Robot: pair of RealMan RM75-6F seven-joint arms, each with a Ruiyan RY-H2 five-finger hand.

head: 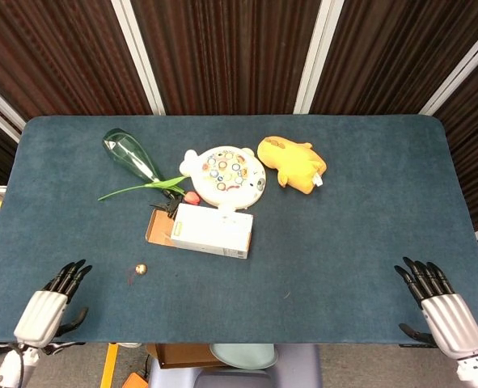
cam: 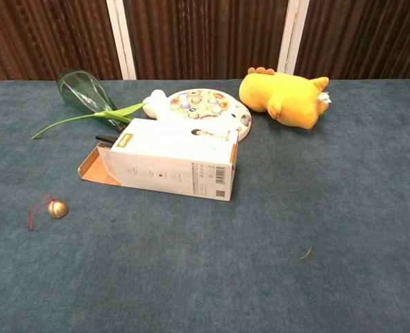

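Note:
My left hand [head: 51, 302] hovers over the near left part of the blue table [head: 360, 210], fingers straight and apart, holding nothing. Nearest to it is a small gold bell [head: 140, 268] [cam: 57, 208] on a red cord. My right hand [head: 437, 305] sits at the near right edge, fingers extended and empty. Neither hand shows in the chest view. A white carton [head: 212, 230] [cam: 172, 166] lies on its side mid-table with its flap open to the left.
A green glass vase [head: 130, 154] [cam: 82, 90] lies tipped with a green stem [head: 140, 188]. Behind the carton sits a round white toy [head: 229, 174] [cam: 206, 109] with coloured spots. A yellow plush [head: 292, 163] [cam: 285, 96] lies further right.

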